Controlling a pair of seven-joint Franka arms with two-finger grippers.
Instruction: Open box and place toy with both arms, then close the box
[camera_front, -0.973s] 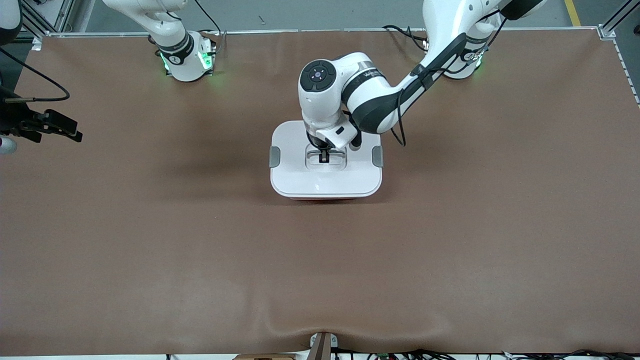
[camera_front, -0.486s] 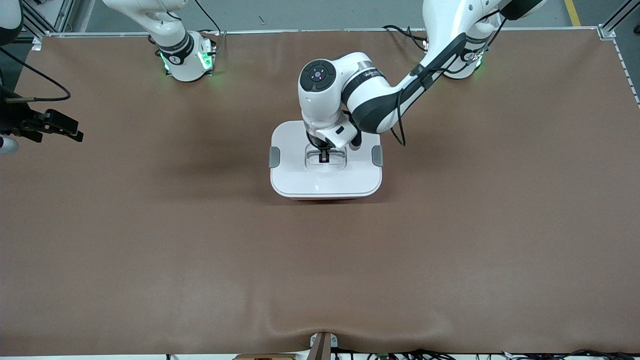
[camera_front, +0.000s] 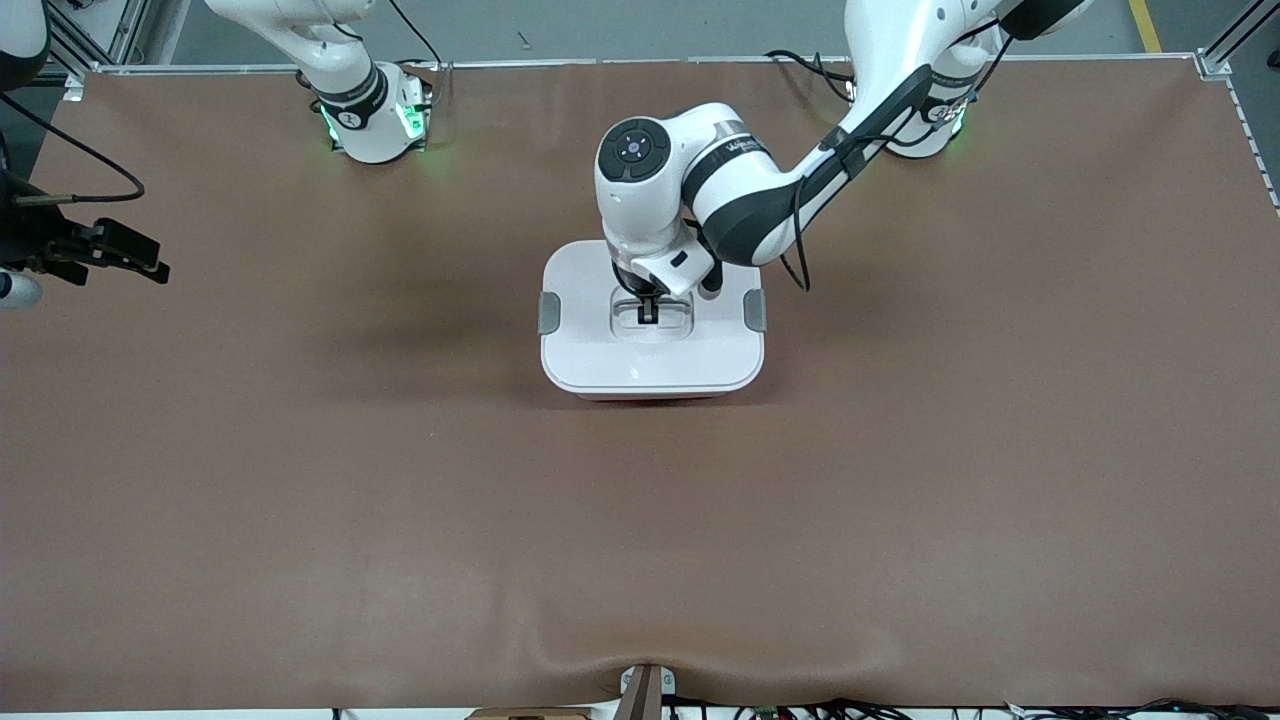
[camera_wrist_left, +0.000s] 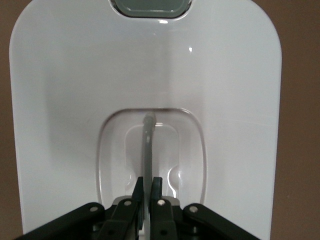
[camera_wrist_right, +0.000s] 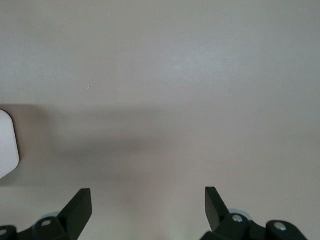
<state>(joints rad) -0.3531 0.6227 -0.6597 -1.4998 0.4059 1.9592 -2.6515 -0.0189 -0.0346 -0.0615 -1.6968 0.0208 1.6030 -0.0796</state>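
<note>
One brown counter (camera_front: 300, 450) carries the box (camera_front: 600, 350) at its middle, lid on. The left gripper (camera_front: 648, 312) is down in the recess at the lid's centre, fingers (camera_wrist_left: 137, 192) closed on the handle (camera_wrist_left: 148, 145). The right gripper (camera_front: 120, 255) waits at nine o'clock from the box, fingers (camera_wrist_right: 80, 207) wide open.

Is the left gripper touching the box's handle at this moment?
Touching. The left wrist view shows the left gripper with fingers pinched on the clear handle recessed in the box lid.
</note>
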